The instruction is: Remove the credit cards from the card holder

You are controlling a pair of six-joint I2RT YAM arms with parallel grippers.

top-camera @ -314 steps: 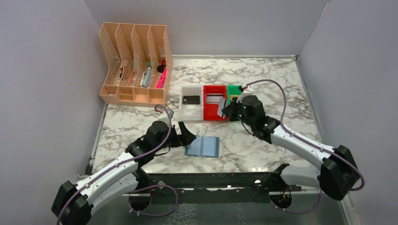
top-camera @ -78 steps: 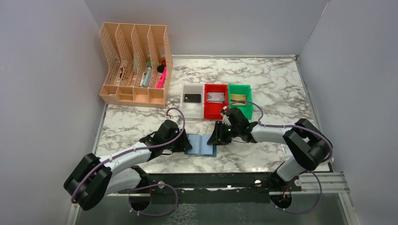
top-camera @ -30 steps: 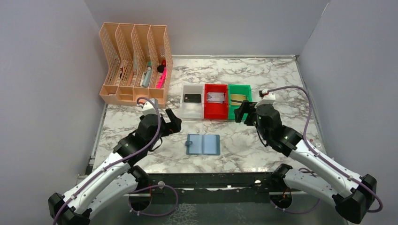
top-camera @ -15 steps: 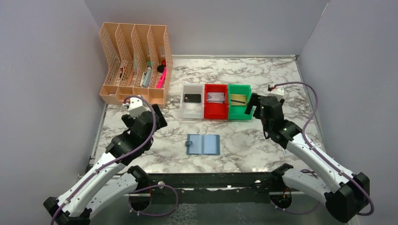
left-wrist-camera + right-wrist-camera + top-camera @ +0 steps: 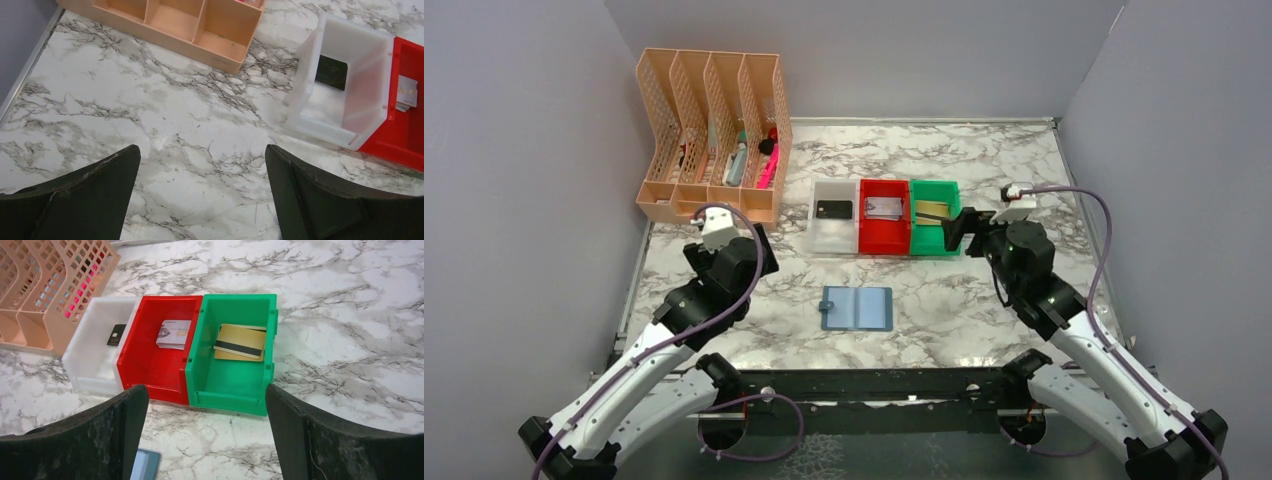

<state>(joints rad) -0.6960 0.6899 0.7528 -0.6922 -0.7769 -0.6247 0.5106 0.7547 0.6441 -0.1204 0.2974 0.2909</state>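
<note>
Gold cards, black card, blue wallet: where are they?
gold cards [image 5: 240,340]: right wrist view, top card's gold face.
black card [image 5: 331,72]: left wrist view, its middle.
wallet [image 5: 857,308]: top view, centre fold.

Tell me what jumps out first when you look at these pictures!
Three bright plastic bins in a row at mid-table grab the eye: a white bin holding a thin black card, a red bin holding a silver-grey card, a green bin holding a gold card. In front of them a small blue bifold wallet lies open on the marble tabletop, and a peach mesh file rack stands far left.
</note>
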